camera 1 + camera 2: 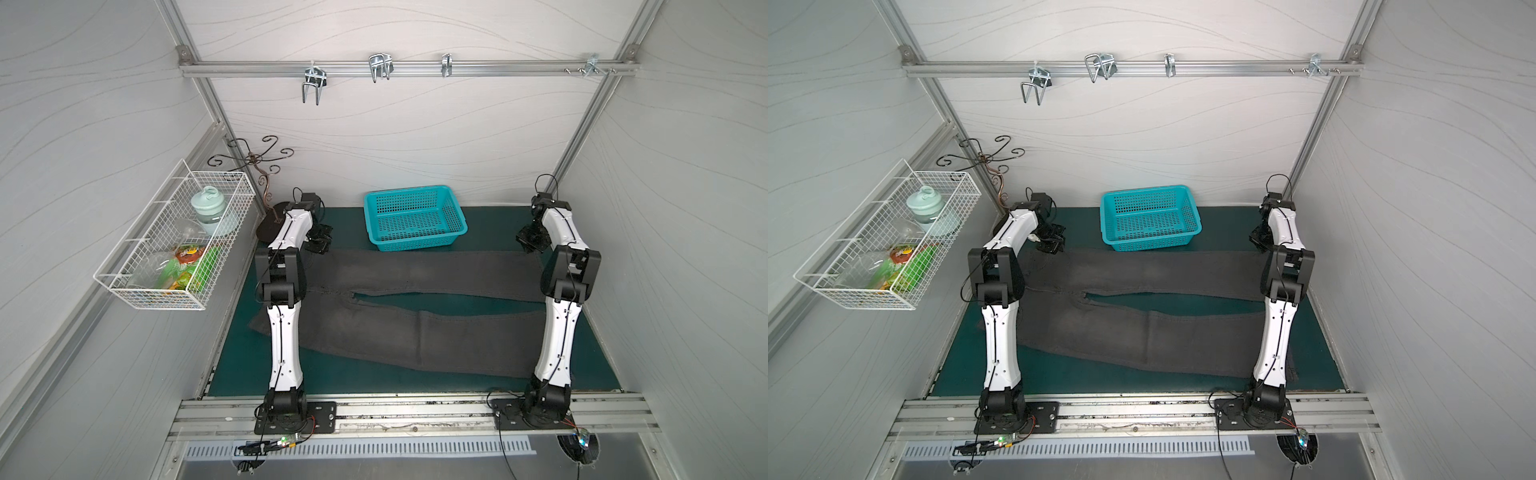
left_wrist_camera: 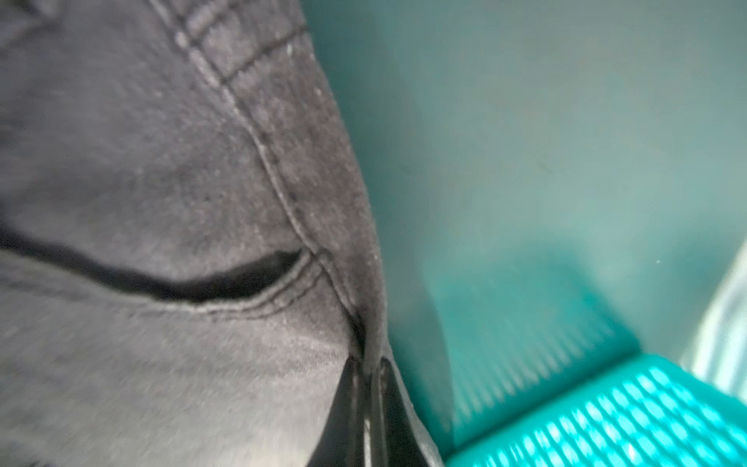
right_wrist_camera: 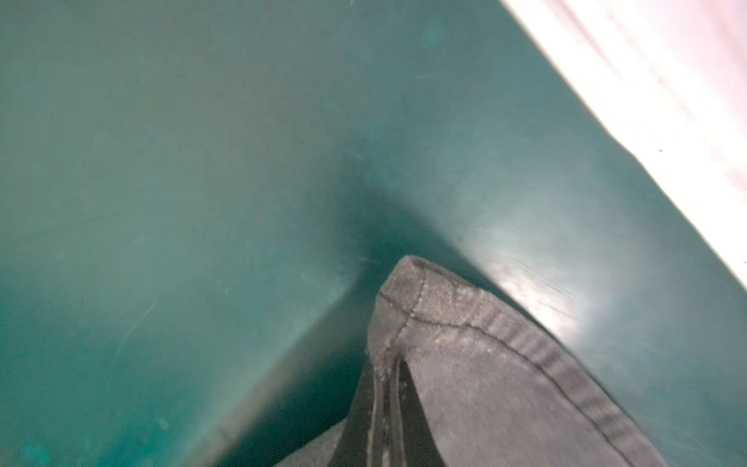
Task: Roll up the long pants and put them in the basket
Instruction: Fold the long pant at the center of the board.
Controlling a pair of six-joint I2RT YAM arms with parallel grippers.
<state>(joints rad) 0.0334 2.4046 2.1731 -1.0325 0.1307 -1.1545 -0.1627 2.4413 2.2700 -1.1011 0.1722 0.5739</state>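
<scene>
The long pants (image 1: pixel 415 332) lie flat across the green mat, dark charcoal-grey, with the waist at the left and both legs running right in both top views (image 1: pixel 1142 270). My left gripper (image 1: pixel 319 246) is at the far corner of the waist. In the left wrist view it (image 2: pixel 370 364) is shut on the fabric edge beside a pocket seam (image 2: pixel 242 299). My right gripper (image 1: pixel 530 245) is at the far leg's end. In the right wrist view it (image 3: pixel 390 364) is shut on the stitched hem corner (image 3: pixel 424 299).
A teal plastic basket (image 1: pixel 409 190) stands at the back middle, just behind the far leg. A white wire basket (image 1: pixel 145 303) with packets and a jar hangs on the left wall. A scrolled metal stand (image 1: pixel 257 166) is at the back left. Hooks (image 1: pixel 380 66) hang from the rail above.
</scene>
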